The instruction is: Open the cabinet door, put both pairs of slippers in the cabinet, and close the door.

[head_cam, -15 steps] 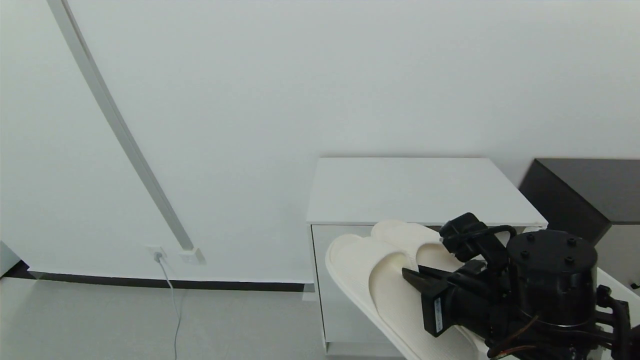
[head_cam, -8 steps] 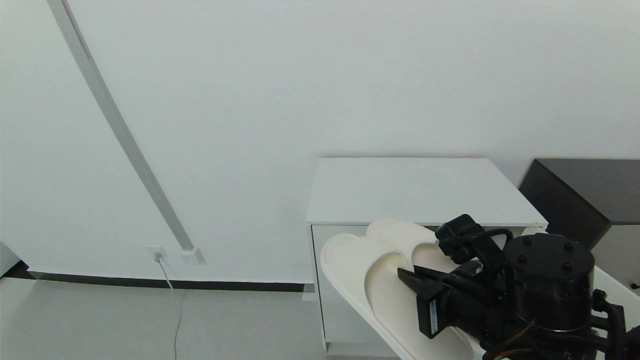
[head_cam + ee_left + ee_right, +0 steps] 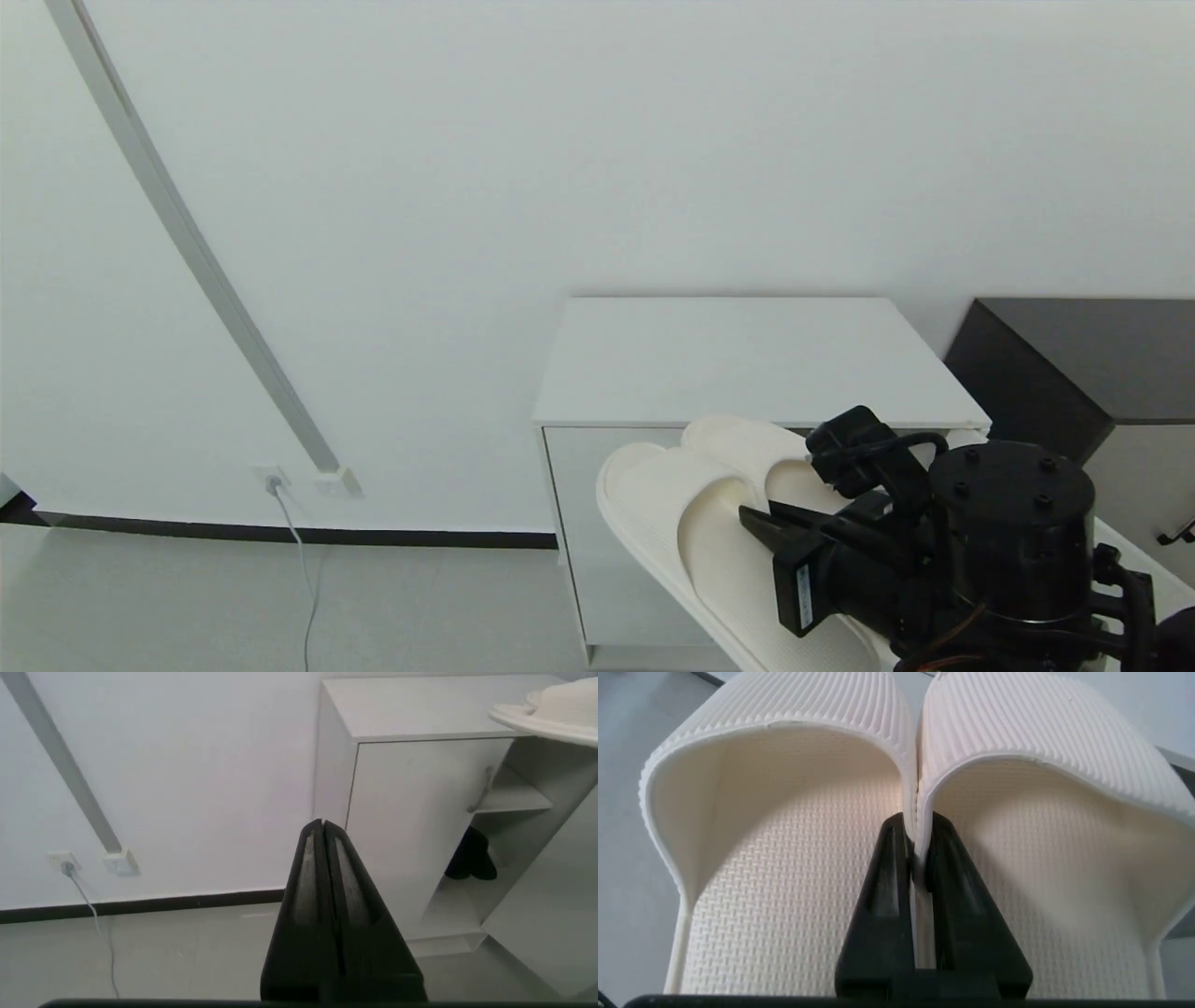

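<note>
A pair of cream ribbed slippers (image 3: pixel 695 509) hangs in front of the white cabinet (image 3: pixel 747 359), just below its top edge. My right gripper (image 3: pixel 750 519) is shut on the touching inner edges of both slippers (image 3: pixel 785 887), its fingers (image 3: pixel 889 863) pinching them together. In the left wrist view the cabinet's (image 3: pixel 411 719) right side stands open, with a shelf and a dark thing (image 3: pixel 472 855) inside. Its left door (image 3: pixel 411 831) with a handle (image 3: pixel 481 789) is shut. My left gripper (image 3: pixel 322 831) is shut on nothing, low and left of the cabinet.
A dark block of furniture (image 3: pixel 1074 359) stands right of the cabinet. A white panel, probably the open door (image 3: pixel 1144 565), lies behind my right arm. A wall socket with a cable (image 3: pixel 275 485) and a slanted grey strip (image 3: pixel 187 243) are on the wall at left.
The whole head picture has shifted left, so the camera has moved. My right gripper keeps its hold on the slippers, which sit slightly farther right against the cabinet front.
</note>
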{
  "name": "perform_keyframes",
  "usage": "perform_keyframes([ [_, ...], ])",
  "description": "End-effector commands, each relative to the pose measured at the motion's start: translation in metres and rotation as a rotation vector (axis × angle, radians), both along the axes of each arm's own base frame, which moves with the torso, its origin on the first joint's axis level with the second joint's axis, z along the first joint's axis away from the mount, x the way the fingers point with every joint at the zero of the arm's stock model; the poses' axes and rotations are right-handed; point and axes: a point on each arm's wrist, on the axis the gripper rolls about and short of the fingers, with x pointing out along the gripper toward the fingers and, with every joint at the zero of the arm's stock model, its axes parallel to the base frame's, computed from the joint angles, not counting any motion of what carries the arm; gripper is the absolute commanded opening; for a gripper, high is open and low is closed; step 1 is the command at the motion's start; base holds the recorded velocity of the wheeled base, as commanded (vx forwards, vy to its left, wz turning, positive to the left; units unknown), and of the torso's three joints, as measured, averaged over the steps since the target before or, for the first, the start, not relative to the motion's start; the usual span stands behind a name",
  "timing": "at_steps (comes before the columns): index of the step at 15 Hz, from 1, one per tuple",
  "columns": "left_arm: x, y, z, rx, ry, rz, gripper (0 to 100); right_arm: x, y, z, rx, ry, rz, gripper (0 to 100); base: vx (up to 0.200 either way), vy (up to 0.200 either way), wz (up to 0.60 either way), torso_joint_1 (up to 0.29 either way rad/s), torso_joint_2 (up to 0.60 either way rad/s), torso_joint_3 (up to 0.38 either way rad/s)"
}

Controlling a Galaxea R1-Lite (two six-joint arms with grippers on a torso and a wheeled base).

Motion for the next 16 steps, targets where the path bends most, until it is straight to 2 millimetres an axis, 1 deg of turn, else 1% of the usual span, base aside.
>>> perform_keyframes([
  [1, 0.000, 0.000, 0.000, 0.000, 0.002, 0.001, 0, 0.000, 0.000, -0.001, -0.003, 0.003, 0.000, 0, 0.000, -0.200, 0.00, 0.002, 0.00, 0.007],
  [11, 0.000, 0.000, 0.000, 0.000, 0.002, -0.001, 0, 0.000, 0.000, -0.004, 0.006, -0.003, 0.001, 0, 0.000, -0.200, 0.00, 0.004, 0.00, 0.001],
  [13, 0.000, 0.000, 0.000, 0.000, 0.002, -0.001, 0, -0.002, -0.003, -0.006, 0.010, -0.011, 0.004, 0, 0.000, 0.000, 0.00, 0.000, 0.00, 0.000],
  [16, 0.000, 0.000, 0.000, 0.000, 0.002, -0.001, 0, 0.000, 0.000, -0.012, 0.013, -0.016, -0.002, 0, 0.000, 0.000, 0.00, 0.000, 0.00, 0.000],
])
